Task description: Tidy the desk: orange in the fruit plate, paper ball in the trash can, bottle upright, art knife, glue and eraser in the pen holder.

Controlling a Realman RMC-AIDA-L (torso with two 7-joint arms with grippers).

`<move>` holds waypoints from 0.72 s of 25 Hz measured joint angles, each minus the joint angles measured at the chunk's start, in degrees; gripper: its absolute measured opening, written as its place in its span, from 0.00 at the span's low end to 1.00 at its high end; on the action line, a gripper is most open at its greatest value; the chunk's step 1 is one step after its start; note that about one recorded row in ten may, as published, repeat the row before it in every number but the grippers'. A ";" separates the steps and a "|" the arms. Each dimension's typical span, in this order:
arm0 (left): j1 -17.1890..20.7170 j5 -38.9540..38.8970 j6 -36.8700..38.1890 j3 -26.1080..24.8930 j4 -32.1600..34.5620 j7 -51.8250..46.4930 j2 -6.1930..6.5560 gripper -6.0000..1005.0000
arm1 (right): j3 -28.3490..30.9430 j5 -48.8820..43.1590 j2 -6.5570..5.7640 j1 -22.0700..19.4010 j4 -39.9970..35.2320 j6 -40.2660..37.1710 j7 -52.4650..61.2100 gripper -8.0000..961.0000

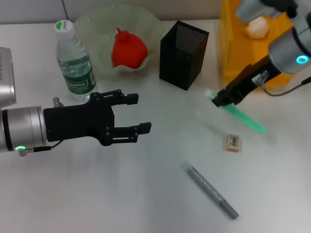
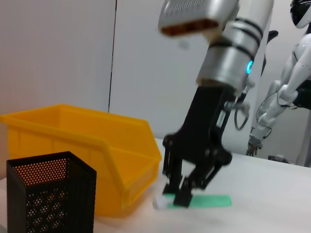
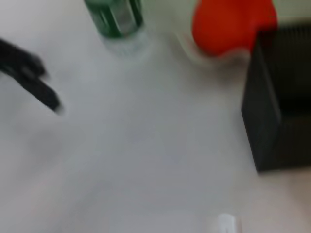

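The right gripper (image 1: 221,98) pinches the green art knife (image 1: 243,119) by its white end – tilted to lift toward the pen holder (image 1: 183,47) – while the left gripper (image 1: 141,114) hovers with jaws spread

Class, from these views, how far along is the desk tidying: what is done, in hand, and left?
Done: orange in fruit plate, bottle upright, paper ball in trash can. In hand: right gripper grips the green art knife near the pen holder. Left: eraser and grey glue pen on the desk. Left gripper hovers open.
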 joint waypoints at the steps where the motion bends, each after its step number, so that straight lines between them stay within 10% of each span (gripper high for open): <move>1: 0.00 0.00 0.00 0.00 0.00 0.00 0.00 0.80 | 0.00 0.00 0.00 0.00 0.00 0.00 0.00 0.18; 10: 0.06 0.14 0.05 0.00 0.12 0.07 0.00 0.80 | 12.12 25.15 -0.35 -6.02 -6.32 -3.47 -13.24 0.18; 18: 0.19 -0.14 0.19 -0.12 0.10 0.01 -0.01 0.80 | 22.46 47.30 -0.40 -7.21 7.96 5.47 -27.02 0.18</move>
